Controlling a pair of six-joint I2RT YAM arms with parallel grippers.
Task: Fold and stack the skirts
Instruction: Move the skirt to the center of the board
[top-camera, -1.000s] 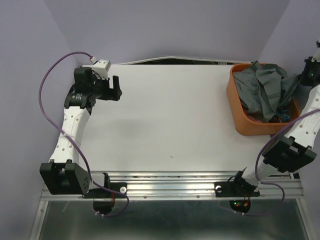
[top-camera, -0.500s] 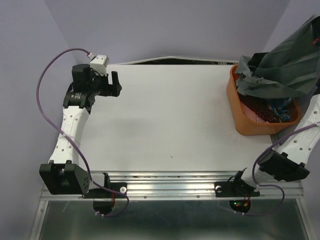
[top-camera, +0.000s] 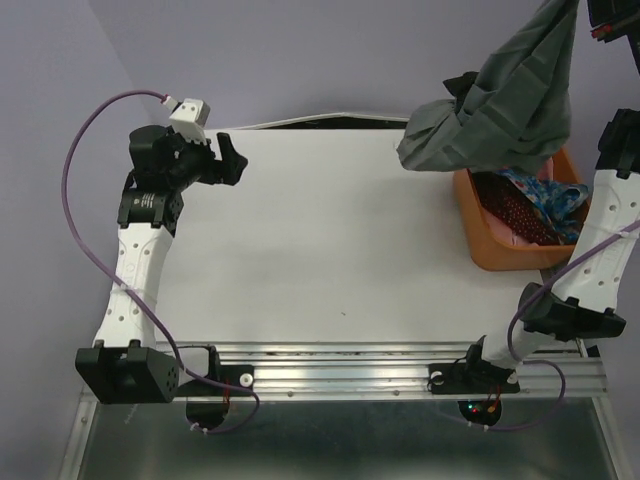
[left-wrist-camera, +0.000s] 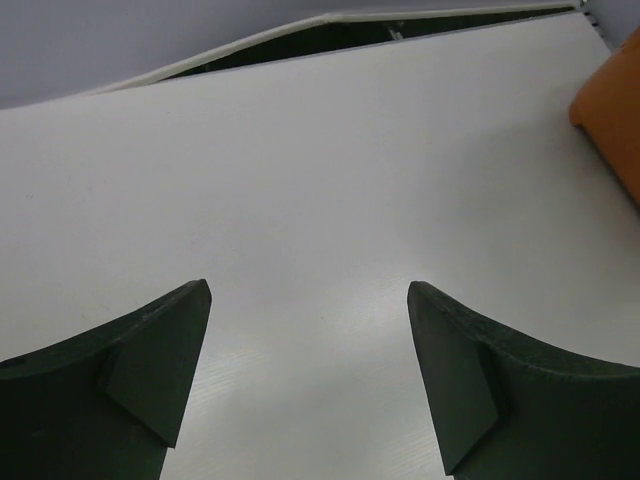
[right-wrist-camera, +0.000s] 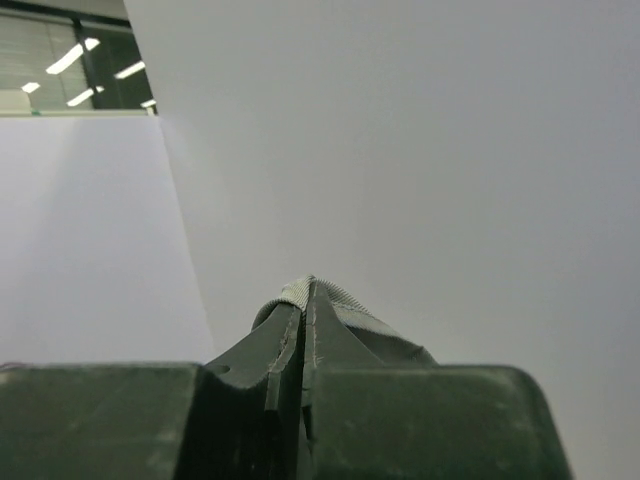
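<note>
the right gripper (right-wrist-camera: 305, 300), held high, is clamped on the grey skirt (top-camera: 510, 100), which hangs over the orange bin (top-camera: 466, 215). the dark red dotted skirt (top-camera: 515, 210) and the blue floral skirt (top-camera: 552, 195) lie inside the bin. the left gripper (left-wrist-camera: 308, 290) has its jaws wide apart above the white table (top-camera: 320, 250).

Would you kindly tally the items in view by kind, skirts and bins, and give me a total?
Skirts: 4 (grey skirt, dark red skirt, blue floral skirt, pink skirt)
Bins: 1 (orange bin)
Total: 5
</note>
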